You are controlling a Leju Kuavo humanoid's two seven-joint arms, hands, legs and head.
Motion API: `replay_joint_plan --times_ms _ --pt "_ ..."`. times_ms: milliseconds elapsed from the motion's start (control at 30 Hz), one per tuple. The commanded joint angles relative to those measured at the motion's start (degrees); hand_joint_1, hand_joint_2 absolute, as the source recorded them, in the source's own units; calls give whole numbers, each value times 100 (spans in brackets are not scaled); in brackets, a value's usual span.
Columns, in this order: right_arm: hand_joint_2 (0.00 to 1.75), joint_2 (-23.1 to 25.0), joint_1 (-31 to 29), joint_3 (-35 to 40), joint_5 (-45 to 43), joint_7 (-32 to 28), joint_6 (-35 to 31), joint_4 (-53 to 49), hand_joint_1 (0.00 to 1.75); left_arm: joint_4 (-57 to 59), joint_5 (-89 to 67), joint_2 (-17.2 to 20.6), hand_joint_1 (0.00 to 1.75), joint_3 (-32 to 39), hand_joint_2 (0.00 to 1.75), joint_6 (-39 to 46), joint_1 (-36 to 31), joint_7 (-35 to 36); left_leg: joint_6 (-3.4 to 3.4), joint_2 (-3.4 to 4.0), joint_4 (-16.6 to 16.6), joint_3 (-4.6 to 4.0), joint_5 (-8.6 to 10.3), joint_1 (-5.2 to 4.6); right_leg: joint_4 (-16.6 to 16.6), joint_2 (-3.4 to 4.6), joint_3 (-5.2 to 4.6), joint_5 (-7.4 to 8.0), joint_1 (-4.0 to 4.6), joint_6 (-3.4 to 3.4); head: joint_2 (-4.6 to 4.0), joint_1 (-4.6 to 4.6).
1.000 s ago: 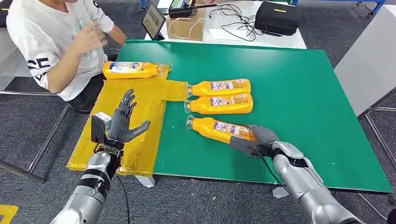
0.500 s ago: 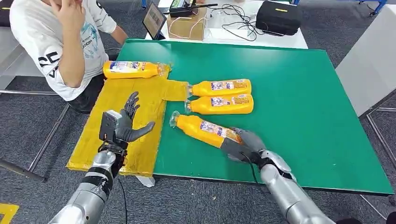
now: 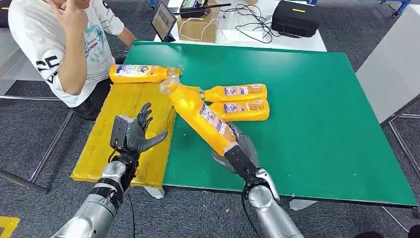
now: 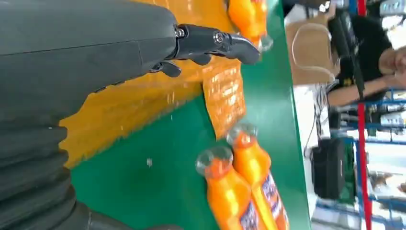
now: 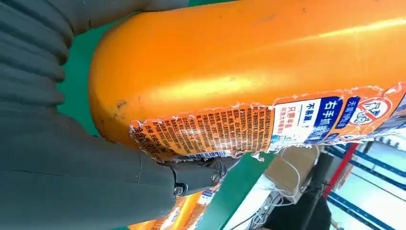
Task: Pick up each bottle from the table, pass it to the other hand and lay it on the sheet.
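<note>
My right hand (image 3: pixel 238 152) grips the base of an orange bottle (image 3: pixel 200 115) and holds it off the green table (image 3: pixel 317 89), tilted, its clear cap pointing toward the yellow sheet (image 3: pixel 121 116). Up close in the right wrist view, this bottle (image 5: pixel 249 67) with its torn label sits in my right hand (image 5: pixel 86 182). My left hand (image 3: pixel 134 135) hovers open over the sheet's near part, palm toward the bottle, a short gap between them. Two more orange bottles (image 3: pixel 236 92) (image 3: pixel 239 110) lie side by side on the table. Another bottle (image 3: pixel 138 74) lies on the sheet's far end.
A person (image 3: pixel 54 44) sits at the table's far left corner, close to the sheet. Behind the table stand a cardboard box (image 3: pixel 198 27), a tablet (image 3: pixel 162 21) and a black case (image 3: pixel 294 17). In the left wrist view my left hand's fingers (image 4: pixel 215 40) reach over the sheet (image 4: pixel 143 110).
My right hand has lifted the nearest bottle off the table and swung it left and upward, cap toward the sheet. My left hand has shifted slightly right toward it.
</note>
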Motion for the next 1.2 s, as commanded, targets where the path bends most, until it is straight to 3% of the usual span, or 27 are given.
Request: replay_joint_plan --times_ms 33,133,367,533,967,1200 --pt "175 107 -120 -144 -35 -34 -14 124 175 327 96 66 0 -194 175 -76 -188 70 -11 5 3 24 -14 9 1 1 24 -12 10 -13 -2 0" --pt "175 116 -155 -116 -55 -38 28 218 175 274 184 73 0 -266 175 -229 -157 127 -10 2 1 24 -13 8 0 -2 24 -12 9 -12 -2 0" --pt "175 224 -404 117 6 -146 95 738 175 -436 1303 100 0 -697 175 -1599 180 520 -6 11 0 10 -8 5 -1 8 11 -3 6 -7 0 2" --pt "175 262 -438 193 14 -165 196 915 175 -1092 1444 60 0 -897 175 -1555 320 492 -9 11 4 17 -14 8 3 8 19 -10 9 -12 -2 -2" --pt "175 386 -616 497 293 -47 245 1315 175 -1215 1381 14 0 -977 175 -1348 291 451 -8 8 -1 20 -12 10 -3 7 23 -8 10 -10 -2 0" --pt "175 687 -1142 1248 1136 278 128 2123 175 -766 1321 2 0 -996 175 -1345 98 509 -9 11 2 15 -10 8 4 10 15 -7 8 -11 -2 2"
